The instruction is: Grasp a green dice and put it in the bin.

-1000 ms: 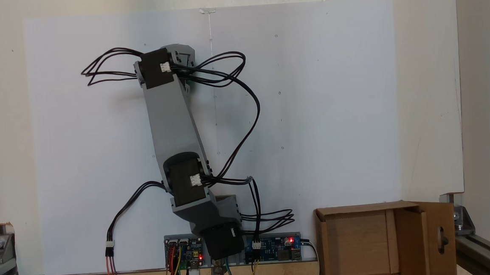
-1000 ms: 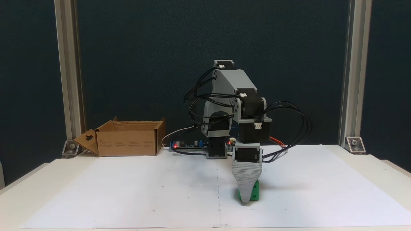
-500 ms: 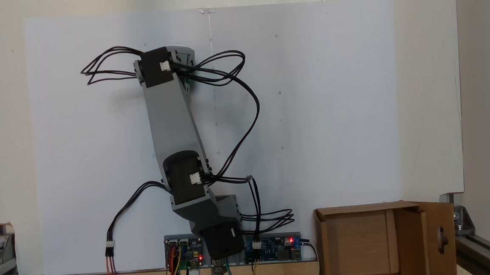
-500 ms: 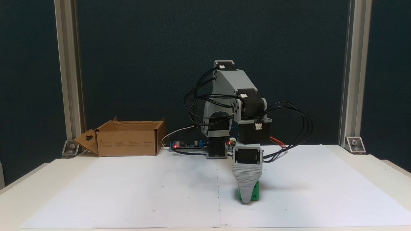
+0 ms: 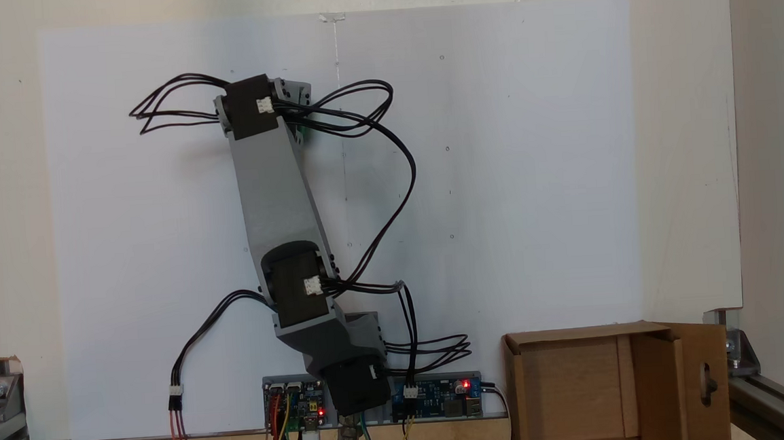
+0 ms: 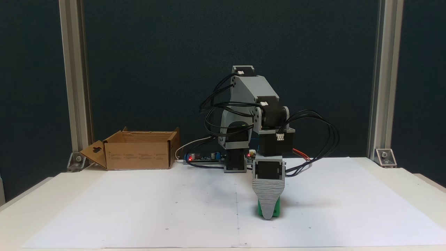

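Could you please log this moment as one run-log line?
end effector: down over green dice, grip unclear | dice on paper | bin: apart, empty

I see a dark blue-black backdrop (image 6: 156, 52) behind my rig, framed by two aluminium posts (image 6: 74, 87). The pale worktop (image 6: 411, 181) carries a large white paper sheet (image 6: 139, 209), evenly lit.

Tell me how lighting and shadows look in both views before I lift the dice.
In a fixed view, looking down, light is even; the arm casts a faint shadow on the paper. In a fixed view, from the front, the backdrop is dark, the dice sharp and bright, a soft shadow beside it.
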### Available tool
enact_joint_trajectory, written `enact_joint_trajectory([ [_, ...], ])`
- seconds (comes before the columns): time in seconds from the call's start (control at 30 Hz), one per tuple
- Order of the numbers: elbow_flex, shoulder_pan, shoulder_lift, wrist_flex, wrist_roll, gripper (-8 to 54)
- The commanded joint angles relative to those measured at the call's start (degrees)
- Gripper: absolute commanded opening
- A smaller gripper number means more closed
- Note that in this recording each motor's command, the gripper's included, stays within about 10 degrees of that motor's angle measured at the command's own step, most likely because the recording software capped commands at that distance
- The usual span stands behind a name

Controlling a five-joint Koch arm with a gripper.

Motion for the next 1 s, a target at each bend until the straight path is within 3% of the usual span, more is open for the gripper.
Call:
enact_joint_trajectory([
  [0.0,-2.55,0.62,0.26,0.70,4.04,12.1],
  [0.13,-1.32,0.88,0.62,0.62,4.04,12.1],
  [0.73,-0.09,8.35,32.08,5.80,3.78,12.1],
  [0.97,-1.49,12.22,33.40,5.98,3.25,12.1],
])
